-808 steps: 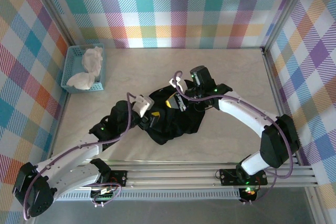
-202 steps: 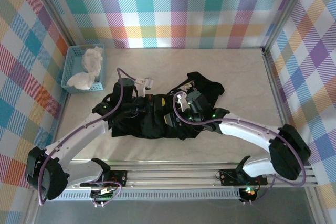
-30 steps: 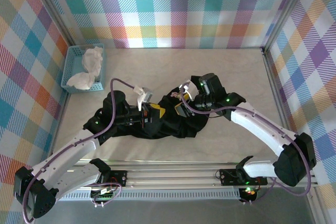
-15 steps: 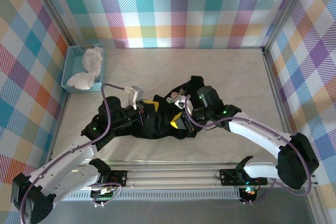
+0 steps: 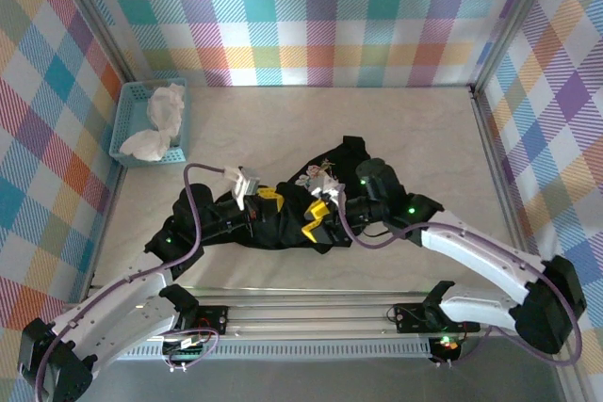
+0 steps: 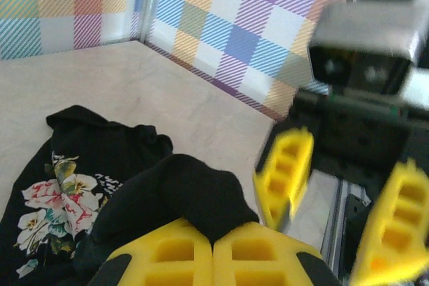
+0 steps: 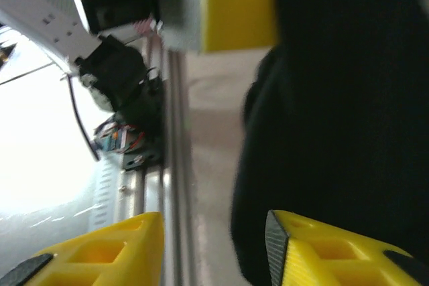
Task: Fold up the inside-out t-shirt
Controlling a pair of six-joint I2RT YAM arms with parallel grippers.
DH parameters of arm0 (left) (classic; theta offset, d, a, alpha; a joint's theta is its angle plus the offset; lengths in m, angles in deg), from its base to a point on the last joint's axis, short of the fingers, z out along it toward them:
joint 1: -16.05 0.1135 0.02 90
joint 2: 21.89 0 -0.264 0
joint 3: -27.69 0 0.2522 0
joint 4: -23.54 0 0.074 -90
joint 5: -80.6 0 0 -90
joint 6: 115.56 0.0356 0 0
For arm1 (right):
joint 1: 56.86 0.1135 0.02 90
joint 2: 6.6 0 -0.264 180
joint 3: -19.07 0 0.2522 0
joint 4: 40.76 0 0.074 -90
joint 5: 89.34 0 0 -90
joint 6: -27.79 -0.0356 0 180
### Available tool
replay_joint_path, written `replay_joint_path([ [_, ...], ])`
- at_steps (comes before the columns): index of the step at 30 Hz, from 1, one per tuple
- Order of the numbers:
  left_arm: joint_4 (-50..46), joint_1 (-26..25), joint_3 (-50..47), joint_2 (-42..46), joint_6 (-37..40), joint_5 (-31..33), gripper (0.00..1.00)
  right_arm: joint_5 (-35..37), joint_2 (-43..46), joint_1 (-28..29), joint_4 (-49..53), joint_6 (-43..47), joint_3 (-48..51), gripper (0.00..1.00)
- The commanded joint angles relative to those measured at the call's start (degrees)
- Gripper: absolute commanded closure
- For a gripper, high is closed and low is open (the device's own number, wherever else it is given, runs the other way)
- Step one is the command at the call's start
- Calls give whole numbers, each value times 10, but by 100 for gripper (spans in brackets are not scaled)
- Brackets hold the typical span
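The left gripper (image 6: 213, 240) is clenched. In its wrist view the two yellow fingers meet, and a thick fold of the t-shirt (image 5: 283, 225) comes up from between them, so it grasps the cloth. The right gripper (image 5: 316, 218) is released, with its jaws standing apart. In its own wrist view only the edge of the black cloth reaches into the gap, close to one finger. In the top view the two grippers are just beside each other, a little below the centre of the frame.

The t-shirt lies as a crumpled dark heap in the middle of the table (image 5: 415, 129), under and between both grippers. A part of the rose print shows toward its upper side. It is not spread flat and no clean fold is made yet, so the task seems far from finished.

Several things could go wrong from here. If the right gripper closes where it is, it may catch only a thin edge or nothing, and the cloth would slip out when pulled. The left gripper holds a bunched fold, probably several layers, so a pull may drag the whole heap instead of opening it. Because the fingers are so near, they may also knock each other. The light-blue basket (image 5: 121, 124) with the white cloth (image 5: 160, 120) stands well apart in the upper left and is not in danger.
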Motion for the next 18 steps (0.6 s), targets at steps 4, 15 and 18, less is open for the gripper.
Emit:
replay_joint_path([
  [4, 21, 1, 1, 19, 61, -47, 100, 124, -18, -28, 4, 25, -27, 49],
  [15, 4, 2, 4, 18, 57, -45, 100, 8, -110, -28, -69, 31, -46, 34],
  [18, 3, 1, 5, 14, 57, -43, 100, -10, -128, -27, -90, 25, -49, 32],
])
